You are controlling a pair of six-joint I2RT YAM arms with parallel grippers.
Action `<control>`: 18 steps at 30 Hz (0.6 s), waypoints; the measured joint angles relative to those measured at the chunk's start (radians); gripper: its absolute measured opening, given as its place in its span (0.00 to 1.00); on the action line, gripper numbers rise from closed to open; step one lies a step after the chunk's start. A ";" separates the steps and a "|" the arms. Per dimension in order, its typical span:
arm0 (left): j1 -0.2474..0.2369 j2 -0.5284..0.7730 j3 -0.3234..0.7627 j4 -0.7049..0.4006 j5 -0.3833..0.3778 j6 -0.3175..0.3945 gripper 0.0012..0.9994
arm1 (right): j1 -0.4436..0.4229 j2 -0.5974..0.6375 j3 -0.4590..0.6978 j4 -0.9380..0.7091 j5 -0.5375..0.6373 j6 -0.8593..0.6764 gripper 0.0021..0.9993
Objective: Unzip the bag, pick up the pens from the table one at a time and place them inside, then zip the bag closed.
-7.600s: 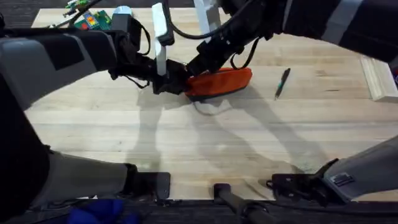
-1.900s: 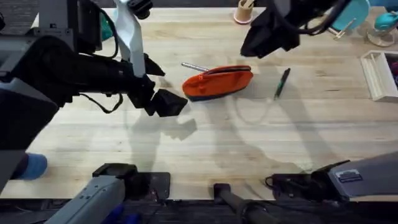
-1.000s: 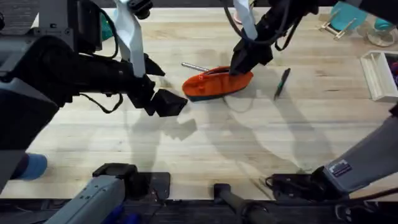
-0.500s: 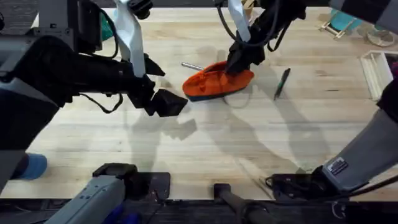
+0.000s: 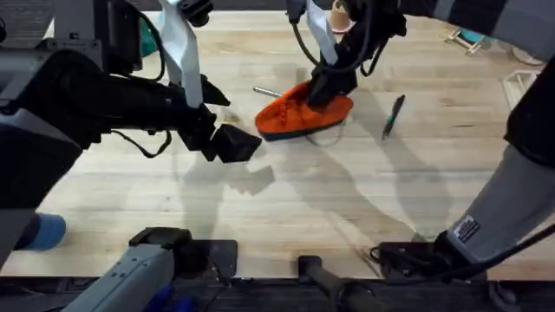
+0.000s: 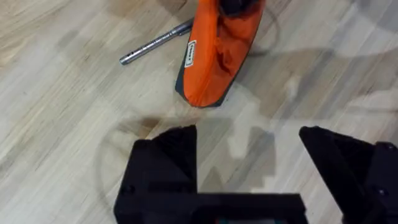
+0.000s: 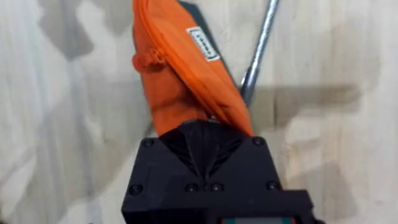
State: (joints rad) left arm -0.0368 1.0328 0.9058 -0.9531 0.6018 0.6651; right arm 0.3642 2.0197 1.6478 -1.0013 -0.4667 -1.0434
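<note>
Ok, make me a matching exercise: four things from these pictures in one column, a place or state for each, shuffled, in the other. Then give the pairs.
1. orange fabric pencil pouch with navy base
2. shiny silver metal pen
3. dark green-black pen
4. left arm's black tool

A. open, over bare wood short of the pouch
B. alone on the table, off the pouch's far-right end
C. gripped near the middle by the right arm's tool
D. beside the pouch, on its far side

1-C, 2-D, 3-B, 4-A

Orange bag (image 5: 299,113) with seemingly navy base; silver pen (image 5: 267,92); dark pen (image 5: 394,115); pale table (image 5: 347,199).
</note>
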 joint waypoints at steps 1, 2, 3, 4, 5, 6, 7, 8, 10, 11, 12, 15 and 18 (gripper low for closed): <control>0.000 0.000 0.000 0.000 0.000 0.000 0.99 | 0.001 0.000 0.000 0.015 0.000 0.005 0.03; 0.000 0.000 0.000 0.000 0.000 0.000 1.00 | 0.001 0.000 0.000 0.025 0.001 0.011 0.03; 0.000 0.000 0.000 0.000 0.000 0.000 1.00 | 0.002 0.000 0.000 0.029 0.000 0.016 0.03; 0.000 0.000 0.000 0.000 0.000 0.000 0.99 | 0.002 0.000 0.000 0.029 0.000 0.018 0.03; 0.000 0.000 0.000 0.000 0.000 0.000 0.99 | 0.002 0.000 0.000 0.029 0.000 0.023 0.03; 0.000 0.000 0.000 0.000 0.000 0.000 1.00 | 0.002 0.000 0.000 0.030 0.000 0.026 0.03; 0.000 0.000 0.000 0.000 0.000 0.000 1.00 | 0.002 0.000 0.000 0.030 0.000 0.028 0.03; 0.000 0.000 0.000 0.000 0.000 0.000 1.00 | 0.003 0.000 0.000 0.030 0.000 0.032 0.03; 0.000 0.000 0.000 0.000 0.000 0.000 1.00 | 0.004 0.000 0.000 0.030 0.000 0.040 0.03; 0.000 0.000 0.000 0.000 0.000 0.000 1.00 | 0.005 0.000 0.000 0.030 0.001 0.041 0.03; 0.000 0.000 0.000 0.000 0.000 0.000 1.00 | 0.006 0.000 0.000 0.029 0.002 0.044 0.03; 0.000 0.000 0.000 0.000 0.000 0.000 1.00 | 0.009 0.000 0.000 0.030 0.003 0.048 0.03; 0.000 0.000 0.000 0.000 0.000 0.000 1.00 | 0.011 0.000 0.000 0.039 0.004 0.049 0.03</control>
State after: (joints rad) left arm -0.0368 1.0328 0.9058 -0.9531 0.6018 0.6651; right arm 0.3751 2.0197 1.6478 -0.9626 -0.4625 -0.9943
